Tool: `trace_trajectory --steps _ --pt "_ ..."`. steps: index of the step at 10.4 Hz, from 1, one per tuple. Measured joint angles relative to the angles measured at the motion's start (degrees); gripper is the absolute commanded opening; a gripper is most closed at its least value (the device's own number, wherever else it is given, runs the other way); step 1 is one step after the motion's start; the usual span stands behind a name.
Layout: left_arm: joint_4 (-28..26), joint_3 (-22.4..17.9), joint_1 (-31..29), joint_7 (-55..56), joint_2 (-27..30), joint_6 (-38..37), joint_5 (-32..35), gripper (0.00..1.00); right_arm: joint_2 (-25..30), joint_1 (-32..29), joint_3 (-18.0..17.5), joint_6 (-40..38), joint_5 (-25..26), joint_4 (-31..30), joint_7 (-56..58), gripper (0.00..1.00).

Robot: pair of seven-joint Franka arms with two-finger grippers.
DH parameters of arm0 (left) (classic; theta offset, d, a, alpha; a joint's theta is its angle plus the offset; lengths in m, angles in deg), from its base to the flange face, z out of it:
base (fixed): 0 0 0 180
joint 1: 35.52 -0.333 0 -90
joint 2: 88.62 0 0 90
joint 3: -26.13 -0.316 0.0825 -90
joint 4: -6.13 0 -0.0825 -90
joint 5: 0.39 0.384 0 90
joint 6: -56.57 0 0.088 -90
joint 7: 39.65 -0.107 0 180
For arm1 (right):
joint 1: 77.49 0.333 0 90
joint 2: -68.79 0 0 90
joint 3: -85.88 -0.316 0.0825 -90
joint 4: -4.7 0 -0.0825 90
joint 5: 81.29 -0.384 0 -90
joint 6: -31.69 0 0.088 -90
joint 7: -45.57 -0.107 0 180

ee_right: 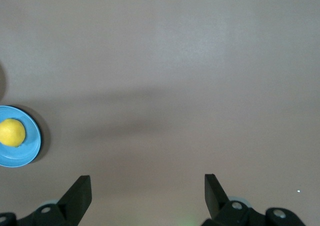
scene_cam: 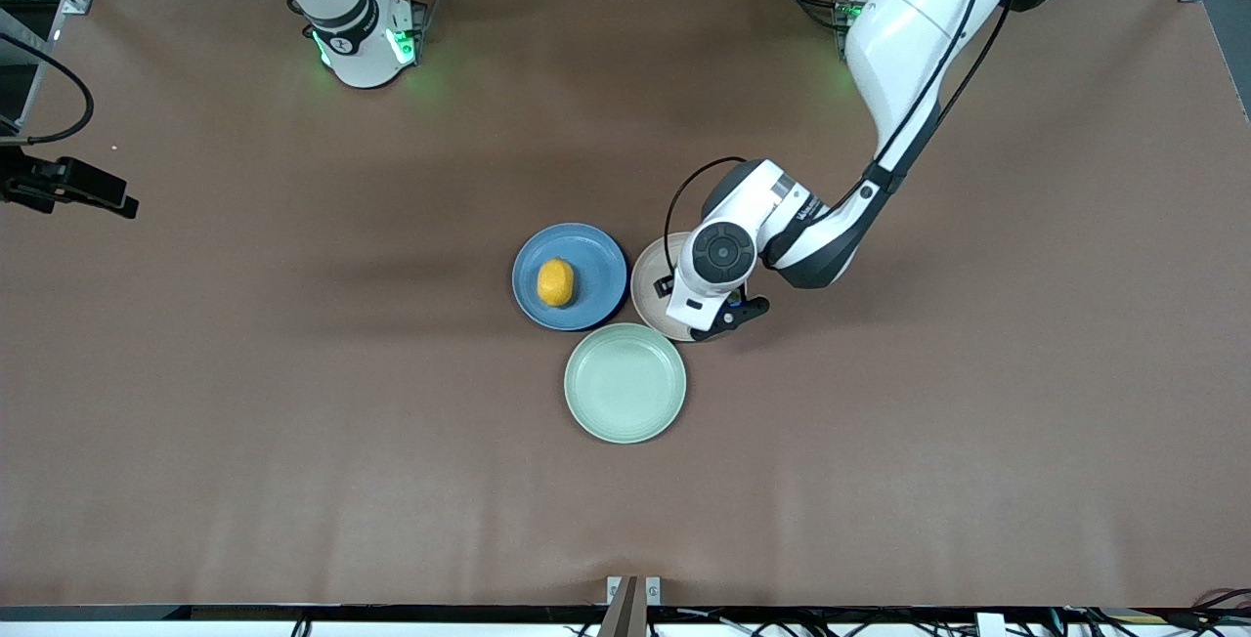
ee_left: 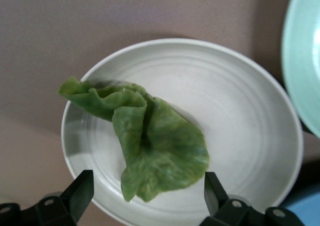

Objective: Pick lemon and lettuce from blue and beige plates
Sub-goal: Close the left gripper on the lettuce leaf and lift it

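A yellow lemon (scene_cam: 555,282) lies on the blue plate (scene_cam: 596,266) at mid-table. Beside it, toward the left arm's end, is the beige plate (scene_cam: 650,285), half covered by the left arm's hand. My left gripper (scene_cam: 709,310) hangs low over that plate. In the left wrist view it (ee_left: 147,186) is open, its fingers on either side of the crumpled green lettuce leaf (ee_left: 150,146) lying on the beige plate (ee_left: 240,116). The lettuce is hidden in the front view. My right gripper (ee_right: 147,188) is open and empty, high over bare table, with the lemon (ee_right: 11,132) on its blue plate (ee_right: 27,151) far off.
An empty pale green plate (scene_cam: 625,383) sits nearer the front camera, touching both other plates; it also shows in the left wrist view (ee_left: 305,51). My right gripper, with its cable (scene_cam: 68,183), sticks in at the right arm's end. The right arm waits by its base.
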Motion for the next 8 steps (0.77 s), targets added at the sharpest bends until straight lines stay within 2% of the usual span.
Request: trace_trajectory --steps 2,4,5,6,7,8 --pt "-0.1 -0.3 0.0 0.1 -0.9 0.6 0.0 0.69 -0.1 -0.1 0.0 0.2 0.0 0.0 0.0 1.0" --pt "-0.1 -0.6 0.0 0.3 -1.3 0.7 0.0 0.33 -0.1 -0.1 0.0 0.2 0.0 0.0 0.0 1.0" --pt "-0.1 -0.7 0.0 0.3 -1.5 0.7 0.0 0.29 -0.1 -0.1 0.0 0.2 0.0 0.0 0.0 1.0" --pt "-0.1 -0.7 0.0 0.3 -1.6 0.7 0.0 0.11 -0.1 -0.1 0.0 0.2 0.0 0.0 0.0 1.0" --pt "-0.1 -0.8 0.0 0.4 -1.6 0.7 0.0 0.0 -0.1 -0.1 0.0 0.2 0.0 0.0 0.0 1.0" --pt "-0.1 -0.9 0.0 0.4 -1.6 0.7 0.0 0.0 -0.1 -0.2 0.0 0.2 0.0 0.0 0.0 1.0"
